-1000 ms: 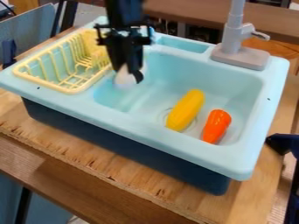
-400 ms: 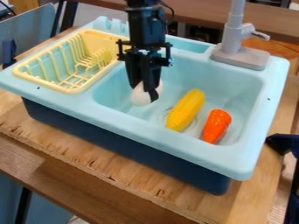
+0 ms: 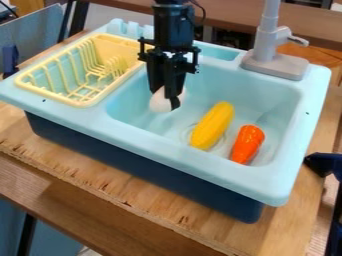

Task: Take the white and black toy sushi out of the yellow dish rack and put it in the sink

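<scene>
The black gripper point(image 3: 168, 102) hangs over the left part of the light blue sink point(image 3: 267, 95), shut on a white, rounded object point(image 3: 159, 103). That object sits between the fingertips, partly covered by them; I cannot tell how high above the basin floor it is. To the right, a yellow corn point(image 3: 212, 126) lies on the basin floor. An orange, pepper-like piece point(image 3: 248, 144) lies beside it, nearer the right wall.
A yellow dish rack point(image 3: 81, 103) occupies the sink's left side. The grey faucet point(image 3: 266, 45) rises at the back right edge. A wooden table point(image 3: 100, 177) supports the sink, and a dark blue object point(image 3: 322, 162) stands at the right.
The gripper has moved right from beside the dish rack, carrying the white object along. Since the middle frame it has risen slightly. Corn and orange piece have stayed put.
</scene>
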